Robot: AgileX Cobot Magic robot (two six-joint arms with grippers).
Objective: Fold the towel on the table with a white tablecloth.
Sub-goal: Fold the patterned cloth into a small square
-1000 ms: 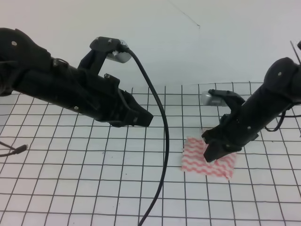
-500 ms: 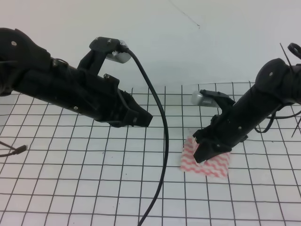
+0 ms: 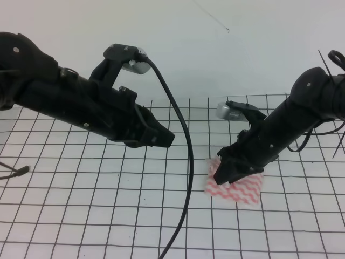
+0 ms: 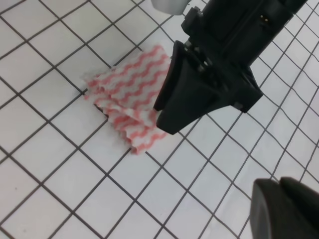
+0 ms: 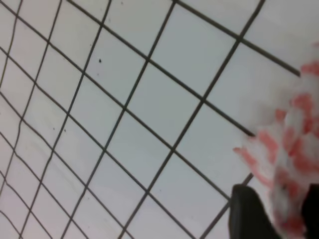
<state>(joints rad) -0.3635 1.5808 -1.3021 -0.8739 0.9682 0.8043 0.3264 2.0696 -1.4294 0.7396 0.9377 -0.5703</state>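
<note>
The table [image 3: 81, 216], a large flat surface, is covered by the tablecloth [image 4: 45, 199], white fabric printed with a thin black square grid, and extends beneath and around both grippers.

The left arm, a black jointed arm carrying a silver-capped wrist camera and a trailing black cable [image 3: 186, 162], hangs above the cloth. Its left gripper [image 3: 164, 136] is well apart from the work, with nothing visible between its fingers; whether they are parted or together cannot be told from these views.

The right arm, likewise black, reaches down across the middle. Its right gripper [image 4: 172, 112] sits directly on the towel's upper layer. In the right wrist view, striped cloth lies between the dark fingertips [image 5: 249, 211], so the fingers appear to be clamped on a fold of the fabric.

The towel [image 3: 237, 189], a thin white cloth with red-pink wavy stripes, lies directly under and just ahead of the right gripper. In the left wrist view it is bunched, with layers stacked along the edge nearest that gripper and ruffled ends farther from it.

Progress, as a judgement: one fold is under way, with part of the cloth doubled over itself. Laying the layer flat, aligning the edges, and releasing remain.
</note>
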